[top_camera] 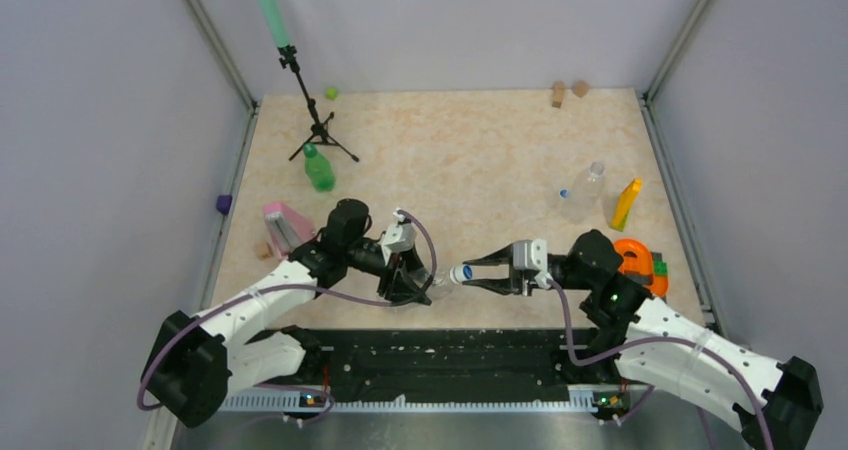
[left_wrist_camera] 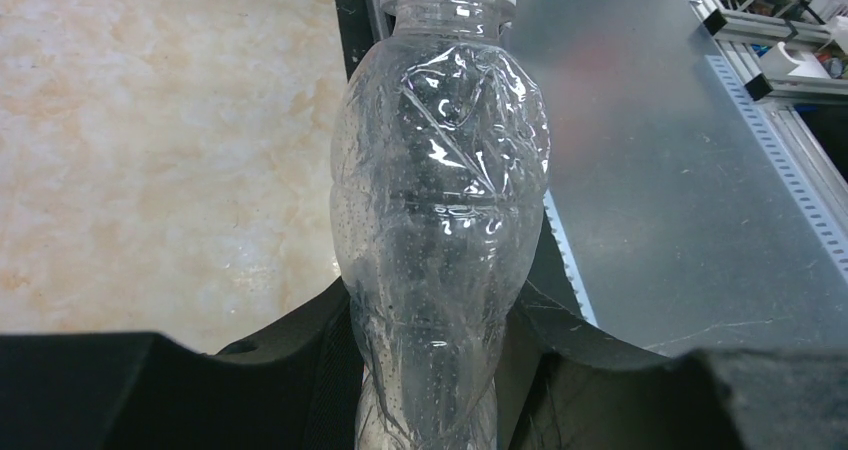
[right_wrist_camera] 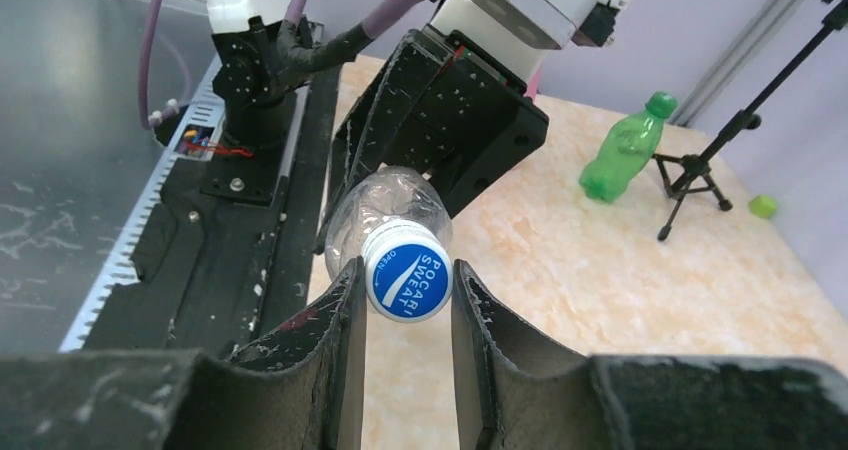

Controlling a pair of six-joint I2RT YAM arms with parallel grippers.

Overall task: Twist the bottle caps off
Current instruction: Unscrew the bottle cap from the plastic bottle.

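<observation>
Step in hand: seating the right claw on a bottle cap

The left gripper (top_camera: 420, 284) is clamped round the clear bottle (left_wrist_camera: 440, 220), held level off the table (top_camera: 480, 160); its blue cap (right_wrist_camera: 408, 270) sits between the right gripper's (top_camera: 478, 271) 2 narrowly parted fingers (right_wrist_camera: 338, 315), though I cannot tell whether they pinch it. Next, I judge: open the right fingers, then close them on the cap

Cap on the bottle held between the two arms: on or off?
On. The right wrist view shows the blue cap seated on the neck of the clear bottle, between the right gripper fingers.
</observation>
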